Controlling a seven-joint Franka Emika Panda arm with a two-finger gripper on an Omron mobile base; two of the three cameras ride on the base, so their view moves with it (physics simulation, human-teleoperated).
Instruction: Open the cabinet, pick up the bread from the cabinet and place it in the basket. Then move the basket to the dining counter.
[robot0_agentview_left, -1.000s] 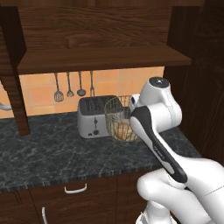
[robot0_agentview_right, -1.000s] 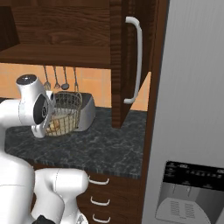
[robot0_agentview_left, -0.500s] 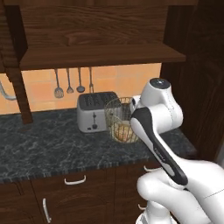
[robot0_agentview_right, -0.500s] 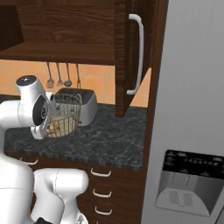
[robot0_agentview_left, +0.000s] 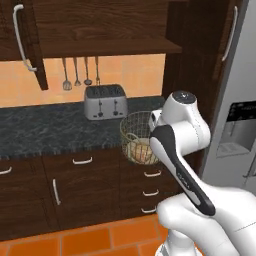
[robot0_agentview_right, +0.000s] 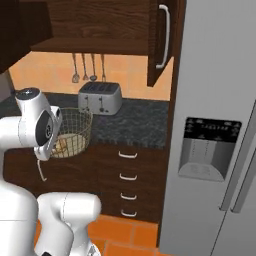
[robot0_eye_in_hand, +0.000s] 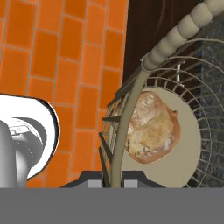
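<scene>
Hand view shows the basket (robot0_eye_in_hand: 175, 65) up close; it is made of thin golden wires with gaps between them, and its rim is a thick, bumpy tan ring; its bottom is a flat pale circle; the bread (robot0_eye_in_hand: 152, 127) lies on that bottom, a small round roll, brown and crusty with lighter patches; the gripper (robot0_eye_in_hand: 114, 179) has its two dark tips pressed close together, pinching the basket's rim; orange floor tiles (robot0_eye_in_hand: 57, 57) lie far below.

In the left base view the basket (robot0_agentview_left: 135, 137) hangs in the air at the end of the white arm, in front of the dark drawers (robot0_agentview_left: 150, 175) and beside the edge of the black counter (robot0_agentview_left: 45, 130); it touches no counter; the bread (robot0_agentview_left: 141, 152) sits low inside it; the silver toaster (robot0_agentview_left: 105, 101) stands on the counter behind; the cabinet (robot0_agentview_left: 100, 25) is above, its door (robot0_agentview_left: 30, 40) swung open.

In the right base view the basket (robot0_agentview_right: 75, 132) is wider at the top; a grey fridge (robot0_agentview_right: 215, 125) stands to the right.
</scene>
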